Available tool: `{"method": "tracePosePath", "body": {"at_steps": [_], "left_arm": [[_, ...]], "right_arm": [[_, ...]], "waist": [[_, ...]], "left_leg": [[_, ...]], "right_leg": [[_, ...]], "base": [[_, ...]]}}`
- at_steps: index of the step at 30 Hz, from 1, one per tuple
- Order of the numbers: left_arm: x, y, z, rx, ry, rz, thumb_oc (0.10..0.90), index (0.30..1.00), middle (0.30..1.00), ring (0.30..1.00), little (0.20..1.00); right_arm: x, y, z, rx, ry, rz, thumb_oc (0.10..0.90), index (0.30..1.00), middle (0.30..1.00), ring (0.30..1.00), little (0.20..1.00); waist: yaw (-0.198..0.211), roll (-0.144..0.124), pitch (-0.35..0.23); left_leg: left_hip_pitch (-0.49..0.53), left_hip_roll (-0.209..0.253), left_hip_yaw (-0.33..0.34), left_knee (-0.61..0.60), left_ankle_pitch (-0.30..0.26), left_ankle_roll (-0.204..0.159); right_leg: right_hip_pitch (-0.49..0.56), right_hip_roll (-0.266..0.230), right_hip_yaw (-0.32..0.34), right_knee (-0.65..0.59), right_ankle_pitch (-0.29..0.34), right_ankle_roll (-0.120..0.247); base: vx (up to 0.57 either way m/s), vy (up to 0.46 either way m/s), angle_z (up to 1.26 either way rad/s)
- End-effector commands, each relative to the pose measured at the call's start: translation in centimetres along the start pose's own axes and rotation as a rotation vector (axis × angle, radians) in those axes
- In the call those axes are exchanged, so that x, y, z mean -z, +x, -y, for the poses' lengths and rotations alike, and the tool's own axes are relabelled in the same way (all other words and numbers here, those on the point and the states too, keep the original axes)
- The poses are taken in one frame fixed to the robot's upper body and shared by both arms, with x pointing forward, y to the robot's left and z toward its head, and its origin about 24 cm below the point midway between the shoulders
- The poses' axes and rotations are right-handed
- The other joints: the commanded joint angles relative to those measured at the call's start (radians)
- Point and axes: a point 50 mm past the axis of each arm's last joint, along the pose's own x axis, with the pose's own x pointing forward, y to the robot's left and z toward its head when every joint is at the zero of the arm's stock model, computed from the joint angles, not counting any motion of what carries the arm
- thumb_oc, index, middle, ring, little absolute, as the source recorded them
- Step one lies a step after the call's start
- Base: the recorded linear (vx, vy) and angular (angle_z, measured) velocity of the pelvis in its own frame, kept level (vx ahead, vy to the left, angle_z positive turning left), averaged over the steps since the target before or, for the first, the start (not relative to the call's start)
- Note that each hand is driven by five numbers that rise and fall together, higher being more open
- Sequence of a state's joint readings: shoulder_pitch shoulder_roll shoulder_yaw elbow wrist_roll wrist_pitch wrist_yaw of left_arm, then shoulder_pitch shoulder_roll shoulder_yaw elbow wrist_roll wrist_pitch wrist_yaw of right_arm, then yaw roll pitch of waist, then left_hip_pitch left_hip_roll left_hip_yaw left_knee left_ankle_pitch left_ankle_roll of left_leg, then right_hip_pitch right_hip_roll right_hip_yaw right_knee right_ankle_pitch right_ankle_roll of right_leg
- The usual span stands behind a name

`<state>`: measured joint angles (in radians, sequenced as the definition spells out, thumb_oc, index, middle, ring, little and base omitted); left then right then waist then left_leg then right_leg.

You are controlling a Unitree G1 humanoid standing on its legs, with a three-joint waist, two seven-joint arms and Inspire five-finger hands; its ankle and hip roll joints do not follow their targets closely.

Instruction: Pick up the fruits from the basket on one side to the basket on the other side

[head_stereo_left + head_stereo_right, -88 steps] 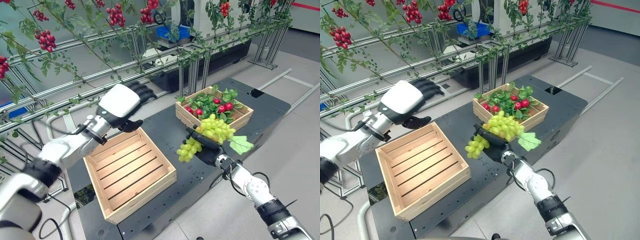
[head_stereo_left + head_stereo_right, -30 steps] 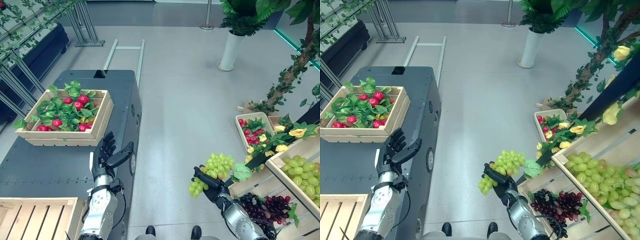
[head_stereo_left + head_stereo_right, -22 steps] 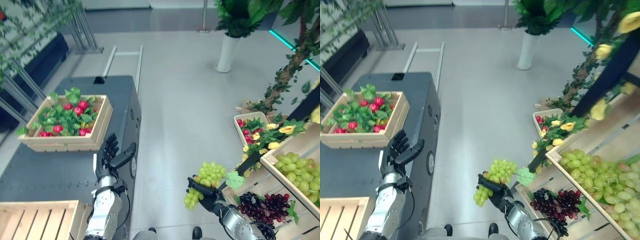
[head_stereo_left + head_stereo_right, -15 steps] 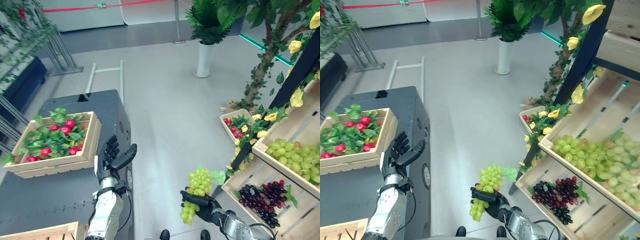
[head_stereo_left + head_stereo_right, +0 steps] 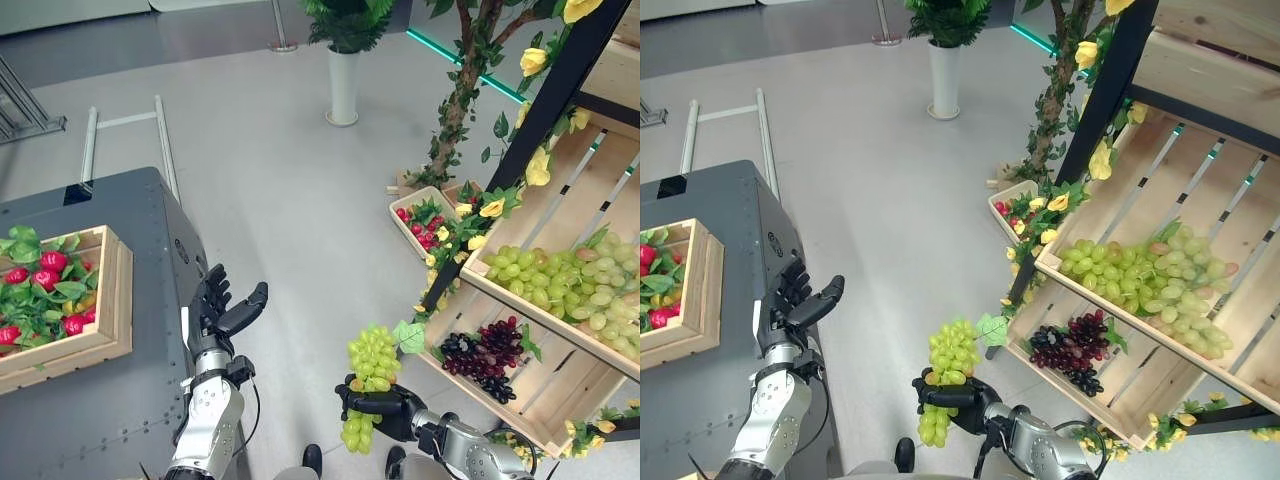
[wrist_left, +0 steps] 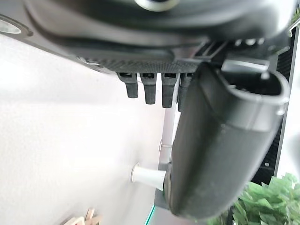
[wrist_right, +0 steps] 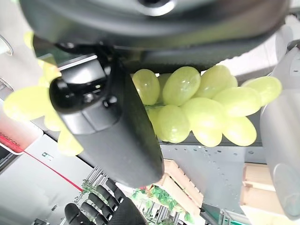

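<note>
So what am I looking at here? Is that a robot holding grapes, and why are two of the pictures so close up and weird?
Yes, it is a robot shaped a bit like a person. Two pictures come from cameras in its head, looking down at its arms. The two strange close-ups come from little cameras on its wrists, so each one mostly sees its own dark hand.

The right hand is curled round a bunch of green grapes; up close you see the grapes right behind its thumb. The left hand is open and holds nothing.

On the robot's left is a dark table with a wooden crate of red fruits and leaves. On its right stands a wooden shelf with more green grapes, dark grapes and yellow flowers.
</note>
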<state>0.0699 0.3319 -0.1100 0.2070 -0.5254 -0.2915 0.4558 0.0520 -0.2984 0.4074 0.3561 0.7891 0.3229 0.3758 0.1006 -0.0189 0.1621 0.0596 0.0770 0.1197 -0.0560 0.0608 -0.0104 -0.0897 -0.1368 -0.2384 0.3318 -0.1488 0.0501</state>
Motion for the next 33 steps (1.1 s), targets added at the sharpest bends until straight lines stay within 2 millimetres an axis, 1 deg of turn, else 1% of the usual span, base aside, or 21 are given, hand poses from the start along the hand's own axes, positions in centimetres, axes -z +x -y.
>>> {"method": "tracePosePath", "body": {"at_steps": [1,3,5,6,8,9,10,11,12,13,14,16,18,19,21,24,26,27,28,32,33], "left_arm": [[-4.0,1.8,1.2,0.017,-0.064,0.163,0.800,0.900,0.900,0.900,0.900],[-3.1,1.7,1.2,0.003,-0.120,0.075,0.800,0.900,0.900,0.900,0.900],[-1.8,1.0,1.4,-0.007,-0.131,0.012,0.800,0.900,0.900,0.900,0.900],[-0.7,0.4,1.6,-0.007,-0.118,-0.040,0.800,0.900,0.900,0.900,0.900],[0.2,-0.3,1.6,0.021,-0.060,-0.072,0.800,0.900,0.900,0.900,0.900],[0.2,-0.3,1.6,0.021,-0.060,-0.072,0.800,0.900,0.900,0.900,0.900],[1.3,-0.8,1.4,0.071,0.032,-0.109,0.800,0.900,0.900,0.900,0.900],[2.0,-1.1,1.1,0.083,0.126,-0.112,0.800,0.900,0.900,0.900,0.900],[2.3,-1.2,0.9,0.084,0.174,-0.113,0.800,0.900,0.900,0.900,0.900],[3.3,-1.1,-0.2,0.073,0.263,-0.164,0.800,0.900,0.900,0.900,0.900],[3.4,-1.1,-0.3,0.071,0.271,-0.170,0.800,0.900,0.900,0.900,0.900],[4.6,-0.5,-1.3,0.059,0.331,-0.230,0.800,0.900,0.900,0.900,0.900],[6.6,-0.9,-2.6,0.028,0.339,-0.339,0.800,0.900,0.900,0.900,0.900],[7.2,-1.1,-3.0,0.010,0.322,-0.369,0.800,0.900,0.900,0.900,0.900],[7.8,-1.5,-3.5,-0.017,0.294,-0.406,0.800,0.900,0.900,0.900,0.900],[8.2,-2.0,-3.8,-0.038,0.265,-0.429,0.800,0.900,0.900,0.900,0.900],[8.2,-2.0,-3.8,-0.046,0.252,-0.422,0.800,0.900,0.900,0.900,0.900],[8.1,-2.0,-3.7,-0.046,0.251,-0.417,0.800,0.900,0.900,0.900,0.900],[8.0,-1.7,-3.7,-0.049,0.247,-0.402,0.800,0.900,0.900,0.900,0.900],[7.6,-1.1,-3.6,-0.050,0.251,-0.369,0.800,0.900,0.900,0.900,0.900],[7.5,-1.1,-3.6,-0.051,0.251,-0.368,0.800,0.900,0.900,0.900,0.900]], "right_arm": [[-4.0,1.4,-3.7,-0.184,-0.126,0.170,0.400,0.300,0.300,0.300,0.300],[-4.6,1.3,-3.7,-0.169,-0.152,0.176,0.400,0.300,0.300,0.300,0.300],[-5.3,0.8,-3.8,-0.181,-0.193,0.200,0.400,0.300,0.300,0.300,0.300],[-5.5,0.3,-3.8,-0.172,-0.223,0.230,0.400,0.300,0.300,0.300,0.300],[-5.9,-0.5,-3.5,-0.170,-0.219,0.271,0.400,0.300,0.300,0.300,0.300],[-5.9,-0.5,-3.5,-0.170,-0.219,0.271,0.400,0.300,0.300,0.300,0.300],[-6.7,-1.0,-3.1,-0.163,-0.204,0.307,0.400,0.300,0.300,0.300,0.300],[-6.8,-1.3,-2.7,-0.164,-0.199,0.312,0.400,0.300,0.300,0.300,0.300],[-6.7,-1.4,-2.6,-0.167,-0.196,0.313,0.400,0.300,0.300,0.300,0.300],[-6.2,-1.6,-2.4,-0.163,-0.176,0.312,0.400,0.300,0.300,0.300,0.300],[-6.1,-1.6,-2.4,-0.162,-0.174,0.310,0.400,0.300,0.300,0.300,0.300],[-6.0,-1.7,-2.2,-0.156,-0.156,0.312,0.400,0.300,0.300,0.300,0.300],[-5.3,-1.5,-2.4,-0.190,-0.195,0.249,0.400,0.300,0.300,0.300,0.300],[-4.9,-1.4,-2.4,-0.195,-0.219,0.219,0.400,0.300,0.300,0.300,0.300],[-4.7,-1.7,-2.2,-0.212,-0.232,0.188,0.400,0.300,0.300,0.300,0.300],[-5.4,-2.2,-2.6,-0.278,-0.268,0.185,0.400,0.300,0.300,0.300,0.300],[-6.7,-3.0,-3.6,-0.382,-0.296,0.218,0.400,0.300,0.300,0.300,0.300],[-6.9,-3.1,-3.7,-0.402,-0.299,0.229,0.400,0.300,0.300,0.300,0.300],[-8.1,-3.7,-4.7,-0.472,-0.314,0.271,0.400,0.300,0.300,0.300,0.300],[-10.5,-5.1,-7.4,-0.649,-0.337,0.395,0.400,0.300,0.300,0.300,0.300],[-10.6,-5.2,-7.5,-0.657,-0.338,0.403,0.400,0.300,0.300,0.300,0.300]], "waist": [[0.008,-0.042,-0.036],[0.001,-0.041,-0.030],[-0.009,-0.034,-0.028],[-0.021,-0.028,-0.031],[-0.026,-0.032,-0.028],[-0.027,-0.032,-0.030],[-0.031,-0.040,-0.025],[-0.037,-0.038,-0.025],[-0.041,-0.032,-0.026],[-0.056,-0.015,-0.032],[-0.057,-0.014,-0.033],[-0.073,-0.007,-0.039],[-0.089,-0.001,-0.046],[-0.094,0.000,-0.050],[-0.097,-0.001,-0.058],[-0.098,-0.006,-0.063],[-0.102,-0.013,-0.063],[-0.103,-0.013,-0.063],[-0.108,-0.015,-0.065],[-0.120,-0.016,-0.070],[-0.121,-0.016,-0.071]], "left_leg": [[-0.108,-0.120,-0.028,0.171,-0.105,0.045],[-0.111,-0.114,-0.033,0.140,-0.071,0.026],[-0.105,-0.106,-0.031,0.082,-0.037,0.016],[-0.103,-0.103,-0.046,0.039,-0.009,0.009],[-0.115,-0.112,-0.088,0.078,-0.032,0.010],[-0.117,-0.112,-0.089,0.078,-0.031,0.010],[-0.129,-0.127,-0.118,0.175,-0.081,0.015],[-0.114,-0.122,-0.117,0.169,-0.091,0.019],[-0.092,-0.120,-0.122,0.128,-0.082,0.022],[-0.047,-0.110,-0.118,0.049,-0.053,0.027],[-0.045,-0.109,-0.116,0.046,-0.051,0.027],[-0.027,-0.105,-0.119,0.014,-0.035,0.022],[0.007,-0.103,-0.109,-0.011,-0.043,0.027],[0.016,-0.101,-0.102,-0.020,-0.044,0.028],[0.028,-0.099,-0.090,-0.026,-0.050,0.029],[0.040,-0.097,-0.076,-0.031,-0.058,0.033],[0.044,-0.094,-0.065,-0.031,-0.065,0.035],[0.045,-0.094,-0.063,-0.031,-0.066,0.035],[0.046,-0.091,-0.051,-0.031,-0.069,0.036],[0.050,-0.089,-0.031,-0.031,-0.080,0.042],[0.051,-0.089,-0.029,-0.031,-0.081,0.042]], "right_leg": [[0.258,0.033,0.023,-0.353,0.126,-0.007],[0.263,0.050,0.048,-0.405,0.152,-0.008],[0.249,0.060,0.048,-0.419,0.158,-0.017],[0.230,0.072,0.060,-0.419,0.165,-0.024],[0.209,0.074,0.085,-0.419,0.172,-0.031],[0.207,0.074,0.084,-0.419,0.173,-0.031],[0.193,0.065,0.104,-0.419,0.183,-0.034],[0.189,0.065,0.105,-0.419,0.184,-0.035],[0.191,0.069,0.104,-0.419,0.183,-0.035],[0.193,0.078,0.100,-0.413,0.181,-0.032],[0.193,0.078,0.100,-0.412,0.181,-0.031],[0.192,0.079,0.095,-0.414,0.187,-0.022],[0.192,0.083,0.108,-0.419,0.189,-0.014],[0.190,0.083,0.112,-0.419,0.188,-0.013],[0.191,0.084,0.117,-0.419,0.184,-0.012],[0.195,0.085,0.124,-0.419,0.182,-0.012],[0.195,0.086,0.131,-0.419,0.183,-0.012],[0.195,0.086,0.131,-0.419,0.183,-0.012],[0.193,0.086,0.136,-0.419,0.184,-0.009],[0.186,0.086,0.150,-0.419,0.188,-0.003],[0.186,0.086,0.151,-0.419,0.188,-0.002]], "base": [[-0.14,-0.287,-0.52],[-0.12,-0.204,-0.40],[-0.14,-0.159,-0.29],[-0.13,-0.114,-0.18],[-0.12,-0.060,0.09],[-0.15,-0.009,0.09],[-0.14,0.058,-0.10],[-0.14,0.090,-0.23],[-0.07,0.152,-0.35],[-0.04,0.109,-0.34],[-0.06,0.105,-0.29],[-0.06,0.061,0.03],[-0.04,0.068,0.08],[-0.02,0.050,-0.18],[-0.02,0.039,-0.32],[-0.02,0.028,-0.14],[-0.05,0.022,-0.13],[-0.05,0.026,-0.08],[-0.05,0.027,-0.07],[-0.04,0.027,-0.09],[-0.02,0.018,-0.12]]}}
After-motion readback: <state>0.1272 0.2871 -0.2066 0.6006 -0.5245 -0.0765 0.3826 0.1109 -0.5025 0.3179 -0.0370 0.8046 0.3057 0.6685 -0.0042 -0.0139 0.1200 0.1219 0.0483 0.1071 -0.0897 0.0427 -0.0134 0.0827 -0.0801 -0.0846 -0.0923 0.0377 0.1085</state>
